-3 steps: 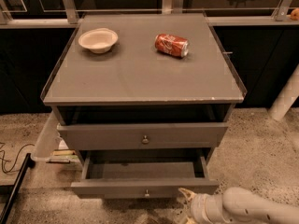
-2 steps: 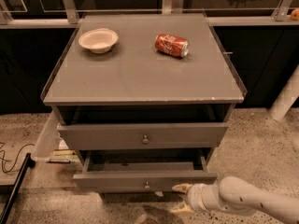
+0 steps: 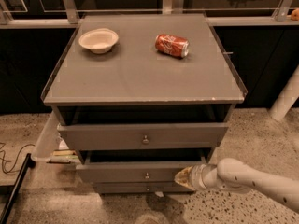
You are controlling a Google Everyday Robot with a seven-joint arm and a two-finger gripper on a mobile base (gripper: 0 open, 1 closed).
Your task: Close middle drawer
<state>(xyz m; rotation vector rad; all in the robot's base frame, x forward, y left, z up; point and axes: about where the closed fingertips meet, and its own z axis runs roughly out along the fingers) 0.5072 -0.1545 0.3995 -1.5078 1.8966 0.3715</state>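
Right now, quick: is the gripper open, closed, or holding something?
The gripper: nearly closed. It is low down, at the right end of the grey wooden middle drawer, against its front panel, with nothing visibly held.

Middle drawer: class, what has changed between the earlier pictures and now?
The grey wooden middle drawer has slid back into the grey cabinet, pushed by the gripper against the right of its front panel; a little still sticks out. The beige bowl, red soda can and upper drawer stayed put.
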